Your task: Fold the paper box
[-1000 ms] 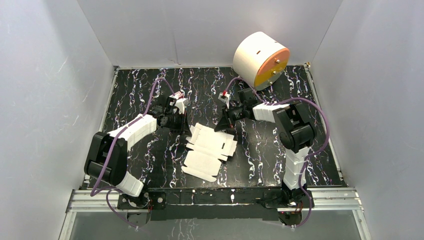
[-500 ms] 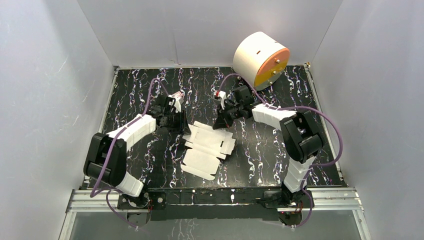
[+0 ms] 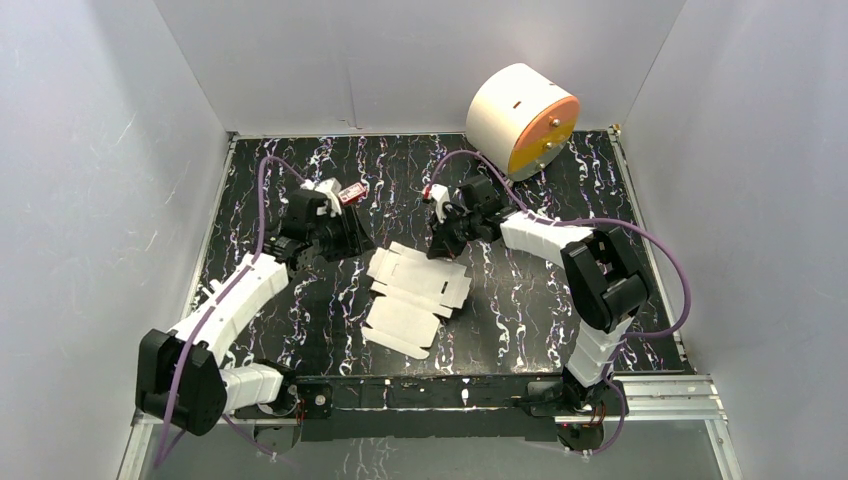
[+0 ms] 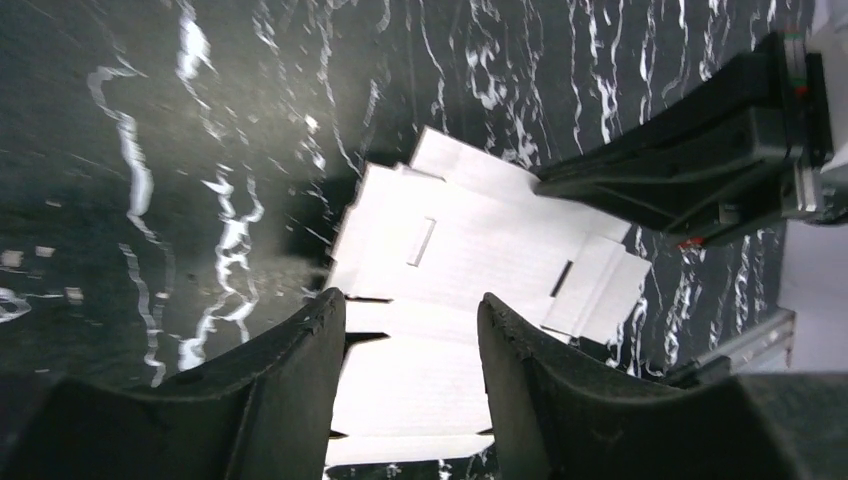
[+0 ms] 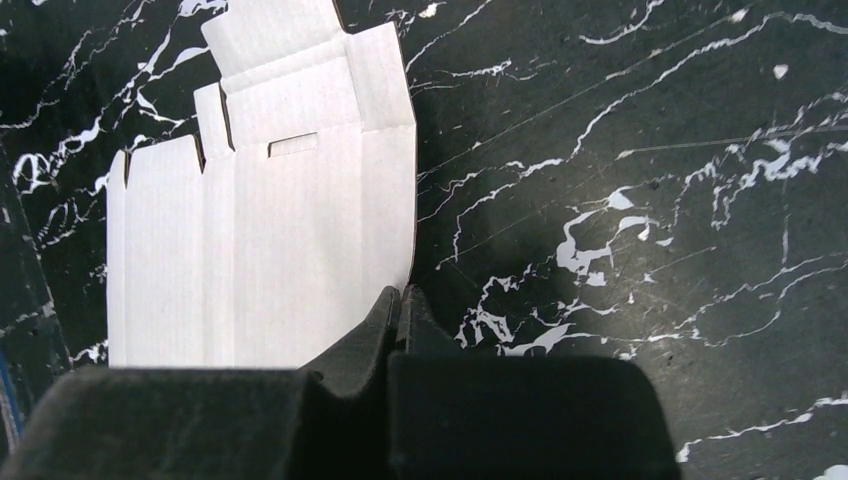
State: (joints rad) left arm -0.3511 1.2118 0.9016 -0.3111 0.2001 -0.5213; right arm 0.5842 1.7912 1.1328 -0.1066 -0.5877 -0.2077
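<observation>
Top external view: nearest the camera, a metal rail (image 3: 430,398) carries both arm bases at the edge of the black, white-veined table (image 3: 520,300). Just beyond it the paper box (image 3: 412,292) lies near the table's middle as a flat, unfolded die-cut sheet with tabs and slots, between the two arms. No print shows on the white card.

The left gripper (image 3: 356,243) hovers at the sheet's far-left corner. In the left wrist view its fingers (image 4: 300,380) stand partly apart with nothing between them, and the sheet lies below. The right gripper (image 3: 437,246) sits at the sheet's far-right edge. In the right wrist view its jaws are pressed together, tips just at the card's edge. Whether they pinch that edge cannot be told.

Purple cables (image 3: 640,235) loop over both arms. A small red-and-white item (image 3: 350,192) on the table beyond the left gripper is too small to read. At the far right corner lies a big white cylinder (image 3: 505,110) with an orange face (image 3: 545,138), well apart from the sheet.
</observation>
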